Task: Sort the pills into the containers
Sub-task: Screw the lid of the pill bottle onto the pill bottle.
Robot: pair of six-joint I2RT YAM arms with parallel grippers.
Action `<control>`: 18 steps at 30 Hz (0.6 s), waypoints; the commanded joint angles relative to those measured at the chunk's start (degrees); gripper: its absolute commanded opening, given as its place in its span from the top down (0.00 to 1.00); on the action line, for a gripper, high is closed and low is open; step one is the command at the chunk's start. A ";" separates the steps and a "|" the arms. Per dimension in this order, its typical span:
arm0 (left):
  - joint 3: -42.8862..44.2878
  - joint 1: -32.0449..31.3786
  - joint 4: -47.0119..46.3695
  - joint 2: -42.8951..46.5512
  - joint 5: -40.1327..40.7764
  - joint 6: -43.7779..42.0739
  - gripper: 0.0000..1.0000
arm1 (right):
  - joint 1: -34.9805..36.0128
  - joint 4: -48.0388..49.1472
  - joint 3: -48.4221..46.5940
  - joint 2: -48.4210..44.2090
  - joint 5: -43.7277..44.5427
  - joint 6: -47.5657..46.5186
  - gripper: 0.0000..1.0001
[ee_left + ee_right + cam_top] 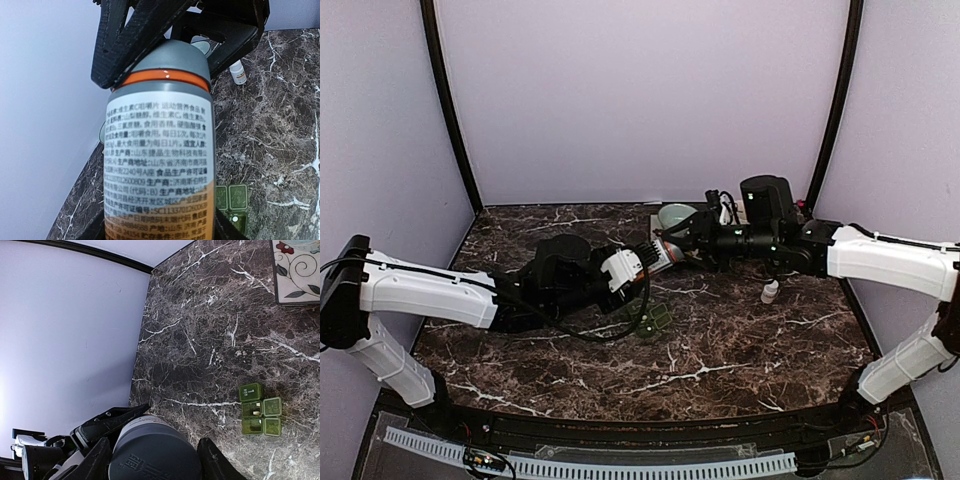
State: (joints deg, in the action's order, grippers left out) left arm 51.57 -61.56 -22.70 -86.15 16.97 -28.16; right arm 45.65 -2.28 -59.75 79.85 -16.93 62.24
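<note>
My left gripper is shut on a pill bottle with a white printed label, an orange ring and a grey cap. It holds the bottle above the table, tilted toward the right arm. My right gripper is closed around the cap, with one black finger on each side. The dark-green pill organiser lies on the table below and in front of the bottle with two lids open and one shut. It also shows in the right wrist view and the left wrist view. One compartment holds a small white pill.
A small white bottle stands on the marble table right of centre. A pale green bowl sits at the back behind the grippers. A patterned tile lies near it. Walls close in the back and both sides.
</note>
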 commanded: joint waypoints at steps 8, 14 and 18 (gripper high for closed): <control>2.52 -1.59 -15.38 6.45 -2.54 2.23 1.00 | 1.45 -4.28 1.84 -5.09 4.79 -6.34 0.27; 3.17 -1.47 -12.82 6.43 -2.80 3.73 1.00 | 1.41 -3.77 1.95 -9.93 7.49 -10.78 0.20; 4.35 -0.51 -9.67 6.43 -5.47 6.41 1.00 | 1.44 -3.65 2.38 -12.31 8.33 -13.67 0.19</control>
State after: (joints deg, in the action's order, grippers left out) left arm 52.73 -62.89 -28.95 -83.42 13.47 -25.87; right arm 47.37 -3.77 -58.87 69.49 -12.60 52.93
